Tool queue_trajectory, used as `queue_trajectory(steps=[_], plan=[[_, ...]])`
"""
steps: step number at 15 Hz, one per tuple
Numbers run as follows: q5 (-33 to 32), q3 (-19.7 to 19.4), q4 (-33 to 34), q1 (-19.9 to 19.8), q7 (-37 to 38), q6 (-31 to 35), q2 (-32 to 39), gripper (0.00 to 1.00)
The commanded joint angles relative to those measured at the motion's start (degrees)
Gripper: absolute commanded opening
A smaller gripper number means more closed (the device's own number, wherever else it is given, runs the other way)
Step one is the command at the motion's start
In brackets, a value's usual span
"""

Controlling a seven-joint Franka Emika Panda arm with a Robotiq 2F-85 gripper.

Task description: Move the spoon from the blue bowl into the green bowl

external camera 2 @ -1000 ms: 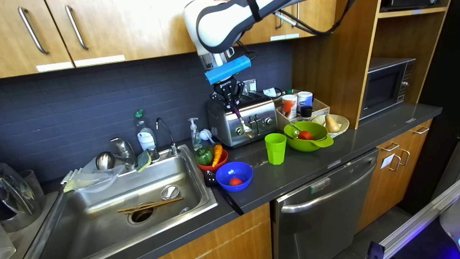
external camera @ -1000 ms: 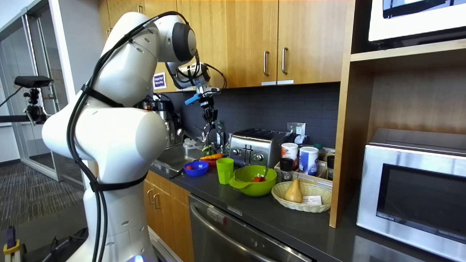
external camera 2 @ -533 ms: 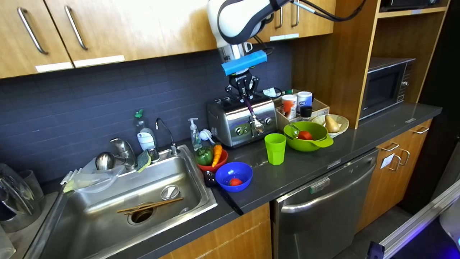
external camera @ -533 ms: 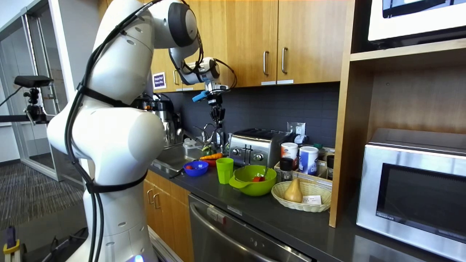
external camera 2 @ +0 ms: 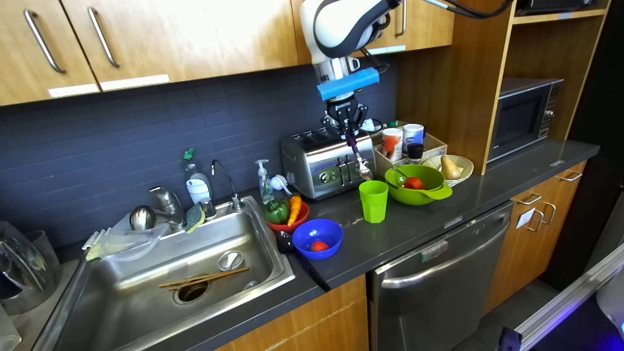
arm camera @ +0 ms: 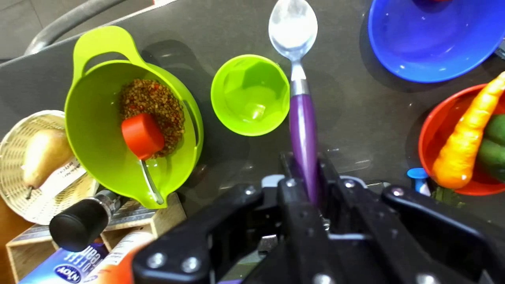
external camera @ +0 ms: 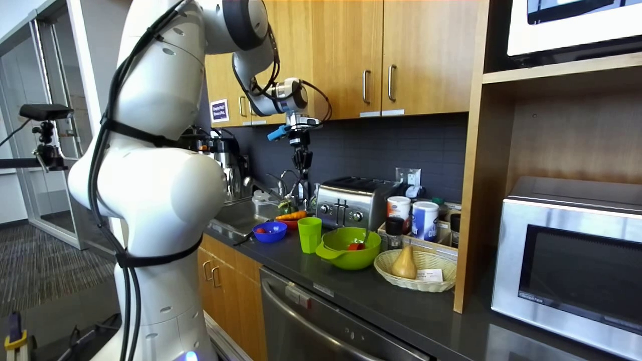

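A dark-tiled wall (external camera 2: 126, 126) backs the grey counter (external camera 2: 414, 224); above it, jaws clench the spoon (arm camera: 303, 126).

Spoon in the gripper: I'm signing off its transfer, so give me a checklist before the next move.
Gripper shut on the spoon: ok.
The spoon out of the blue bowl: ok.
The green bowl upright: ok.
Bare space inside, beside the red scoop and grainy food: ok.
The spoon above the green bowl: not ok; the green cup lies between in the wrist view.
Height to clear the green cup: cannot tell.
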Motion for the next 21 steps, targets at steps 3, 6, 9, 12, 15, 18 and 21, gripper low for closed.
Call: queue_trajectory(steps=[3,6,9,12,15,18,21], plan=[[3.1,-0.5,-7.6,-3.4,-0.3,6.0,-5.8,0.04],[4.2,-0.9,-10.2,-5.1,-0.9,9.2,-7.4,0.04],[5.5,-1.4,-12.5,-6.8,-1.1,11.3,-8.8,0.04],[6.4,-1.9,-14.2,-8.2,-1.3,12.6,-9.9,0.04],[6.6,-2.6,-16.0,-9.3,-1.7,15.0,-11.1,0.04],[6.9,-3.4,-17.8,-10.6,-2.6,19.0,-12.0,0.04],[8.0,-4.3,-19.1,-12.0,-3.0,20.5,-12.5,0.04]])
